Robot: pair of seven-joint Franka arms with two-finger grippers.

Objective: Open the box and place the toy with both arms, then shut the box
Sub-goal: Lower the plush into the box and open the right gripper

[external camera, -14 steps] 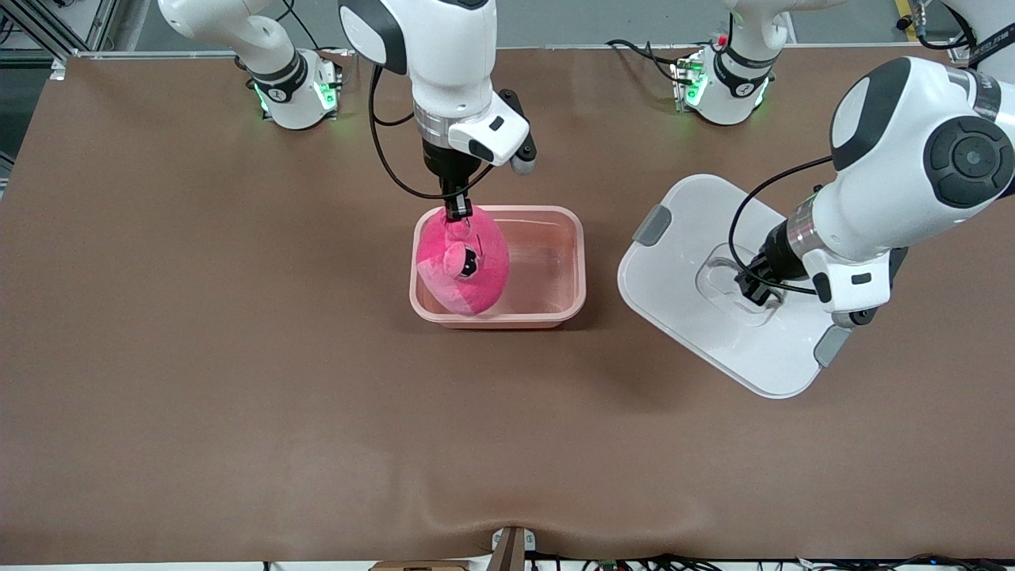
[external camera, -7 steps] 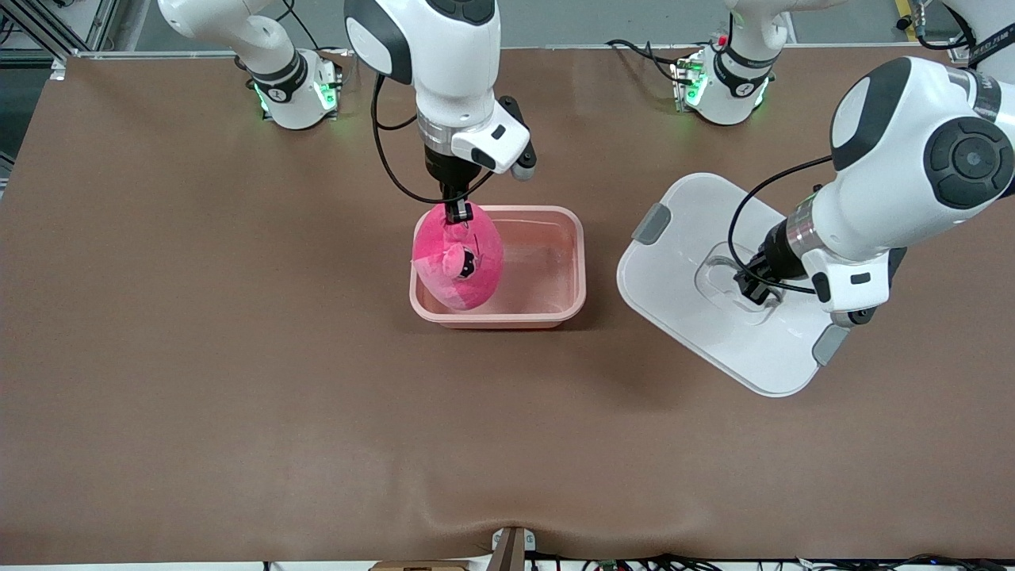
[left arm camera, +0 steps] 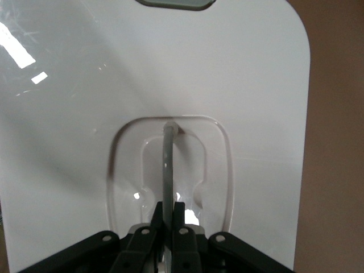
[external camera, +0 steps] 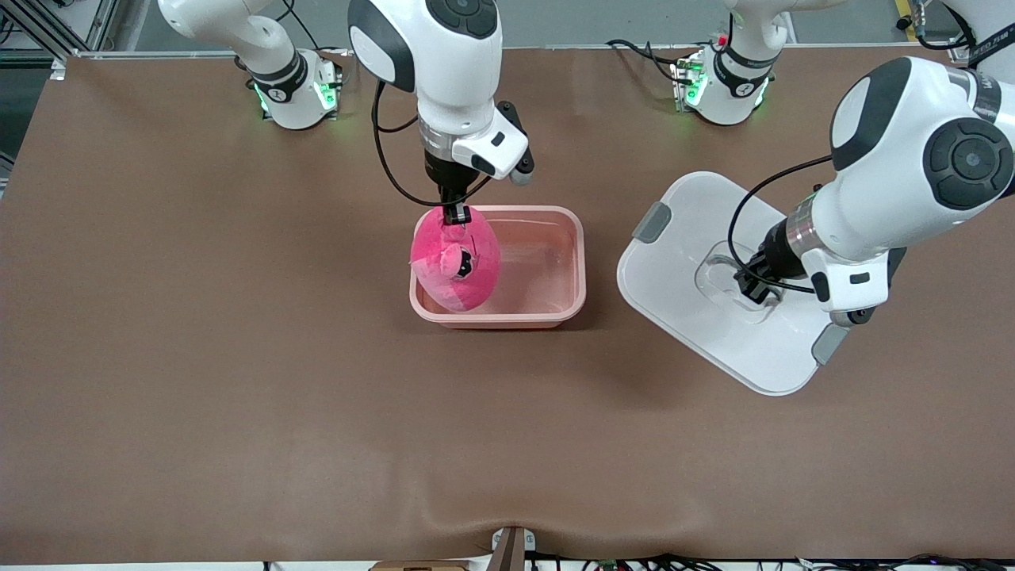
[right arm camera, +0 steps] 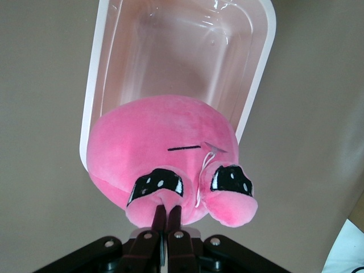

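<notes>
Item: pale pink rounded-rectangular plastic tub (external camera: 547, 262), open, sitting mid-table.

Item: hot-pink rounded plush toy with sleepy black eyes (external camera: 456, 266), hanging over the end of the tub toward the right arm's end of the table. The right wrist view is showing its body overlapping the tub's rim at that end rather than sitting centred over the hollow. Whether its underside is touching the tub floor cannot be told.

Item: right gripper (external camera: 454, 212), pinching a small fold at the top of the toy, fingers (right arm camera: 161, 219) narrow and almost meeting.

Item: white rounded-rectangular lid with grey side clips (external camera: 718, 277), held in the air toward the left arm's end of the table, well apart from the tub.

Item: left gripper (external camera: 753, 289), clamped narrow on the thin clear handle (left arm camera: 168, 165) standing up in the lid's recess.

Risks, as judged:
- The toy is sitting off-centre; if released here it is likely settling on the rim, tipping out onto the brown table covering (external camera: 238, 396), or later blocking the lid.
- The pinch is taking only a little fabric; a sideways correction could be pulling it free early.
- A snagged toy could be dragging the light tub as the gripper rises.
- The slim handle gives little purchase, so the lid could be swinging or slipping when carried over.
</notes>
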